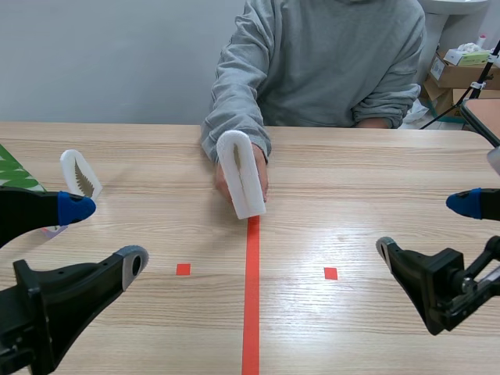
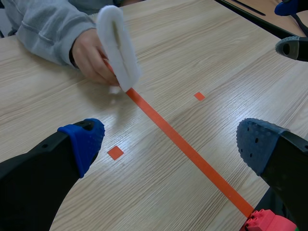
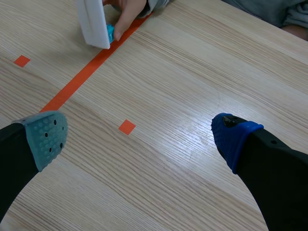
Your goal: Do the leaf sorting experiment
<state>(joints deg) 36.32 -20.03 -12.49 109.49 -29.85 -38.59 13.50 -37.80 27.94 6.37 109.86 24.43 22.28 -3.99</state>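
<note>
Both pairs of fingers are spread wide and hold nothing. The left fingers [image 2: 84, 144] hang high over the wooden surface [image 1: 351, 180], and the right fingers [image 3: 236, 137] have only bare wood between them. At twelve o'clock from the orange-red line [image 1: 251, 297], at its far end, a person's hand [image 2: 91, 55] holds a white leaf card [image 1: 241, 172] upright, with a slim dark leaf on its face. A second leaf card [image 1: 80, 173], with a brownish leaf, sits at about ten o'clock on the surface, just beyond the left fingers. At its nine o'clock, a green sheet [image 1: 12, 172] shows at the edge.
</note>
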